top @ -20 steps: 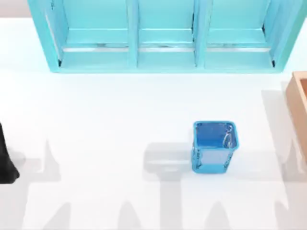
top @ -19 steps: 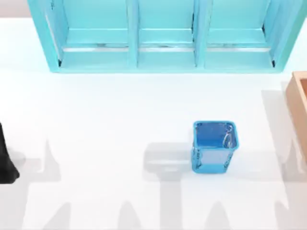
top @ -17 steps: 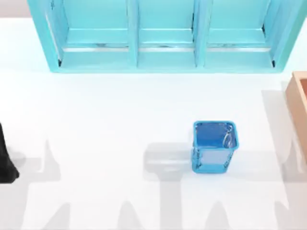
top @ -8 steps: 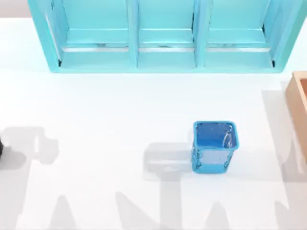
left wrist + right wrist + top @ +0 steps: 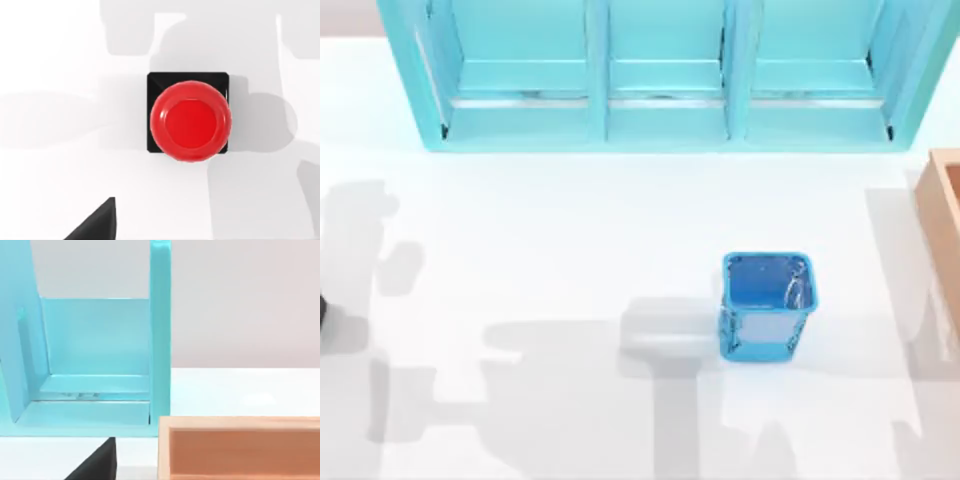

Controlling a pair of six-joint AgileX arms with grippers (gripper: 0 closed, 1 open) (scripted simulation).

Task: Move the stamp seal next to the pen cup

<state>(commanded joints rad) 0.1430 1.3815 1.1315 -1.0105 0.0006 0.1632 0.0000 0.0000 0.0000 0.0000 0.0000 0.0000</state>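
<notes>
Left wrist view looks straight down on the stamp seal (image 5: pixel 189 119): a glossy red round knob sits centred on a black square base, and the base stands flat and upright on the white table (image 5: pixel 55 60). Nothing touches the stamp; bare table surrounds it on every side, crossed by soft grey shadows. A black wedge at the lower edge of this view is probably part of the left gripper (image 5: pixel 95 225), well clear of the stamp. How far its fingers are spread I cannot tell.

From the top view, the pen cup (image 5: pixel 766 305) stands upright on the table right of centre, a translucent blue square cup with rounded corners, its mouth open upward. It stands alone, with bare table around it. A small dark sliver at the table's far left edge (image 5: pixel 322 312) may be the stamp or part of the left arm; it is too small to say which.

Behind the cup, along the table's far side, stands a large light-blue shelf unit (image 5: pixel 665 130) with three open bays. A tan wooden box (image 5: pixel 942 215) lies at the right edge.

Right wrist view shows the end bay of the shelf unit (image 5: pixel 95 345) and the wooden box (image 5: pixel 240 450) just in front of it, with a black wedge of the right gripper (image 5: pixel 95 462) at the lower edge; its fingers' state I cannot tell.
</notes>
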